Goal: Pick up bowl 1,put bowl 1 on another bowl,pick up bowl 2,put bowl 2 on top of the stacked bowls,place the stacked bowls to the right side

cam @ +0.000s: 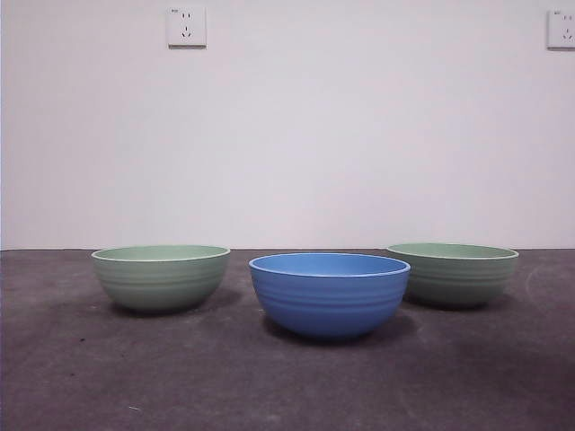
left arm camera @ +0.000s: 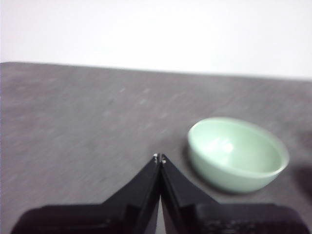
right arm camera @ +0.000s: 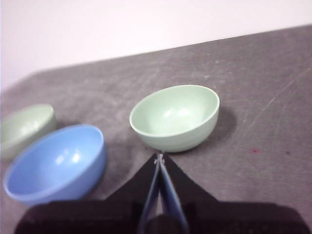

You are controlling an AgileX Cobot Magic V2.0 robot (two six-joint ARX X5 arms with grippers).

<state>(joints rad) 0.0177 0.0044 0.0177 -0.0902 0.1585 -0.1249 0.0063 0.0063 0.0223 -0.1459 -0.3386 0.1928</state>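
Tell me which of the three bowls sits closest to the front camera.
The blue bowl, in the middle. It stands lower and larger in the front view than the two pale green bowls flanking it.

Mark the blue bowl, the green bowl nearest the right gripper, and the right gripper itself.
blue bowl [cam: 329, 301]: front view, middle of its ridged outer wall.
green bowl nearest the right gripper [right arm camera: 178, 114]: right wrist view, its inside surface.
right gripper [right arm camera: 159, 157]: right wrist view, where the shut jaw tips meet.
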